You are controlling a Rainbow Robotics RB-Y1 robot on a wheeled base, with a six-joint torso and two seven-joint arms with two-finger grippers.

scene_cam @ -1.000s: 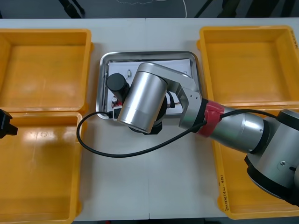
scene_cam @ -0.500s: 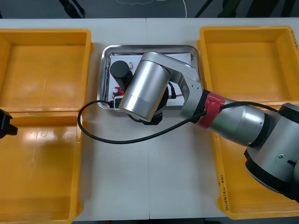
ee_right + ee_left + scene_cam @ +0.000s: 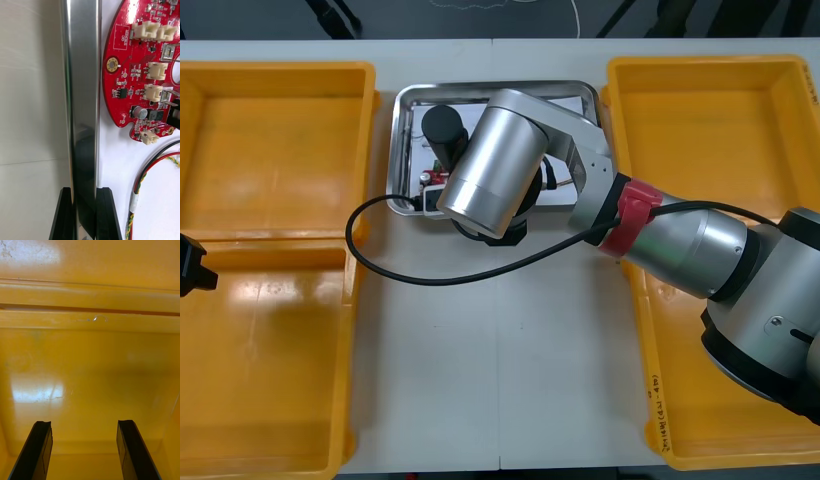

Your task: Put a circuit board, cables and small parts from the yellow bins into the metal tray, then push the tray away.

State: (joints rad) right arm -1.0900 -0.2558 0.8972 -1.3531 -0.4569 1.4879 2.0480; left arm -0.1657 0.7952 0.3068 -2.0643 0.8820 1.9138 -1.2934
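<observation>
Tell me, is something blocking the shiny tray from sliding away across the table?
Nothing visible. The right gripper clamps the near rim of the metal tray, and the table beyond its far rim is bare. The yellow bins sit at either side, not ahead. The left gripper hovers open over one.

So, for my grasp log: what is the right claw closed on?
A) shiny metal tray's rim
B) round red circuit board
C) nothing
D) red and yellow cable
A: in the right wrist view the right claw straddles the shiny metal tray's rim, with the round red circuit board lying apart inside.
</observation>
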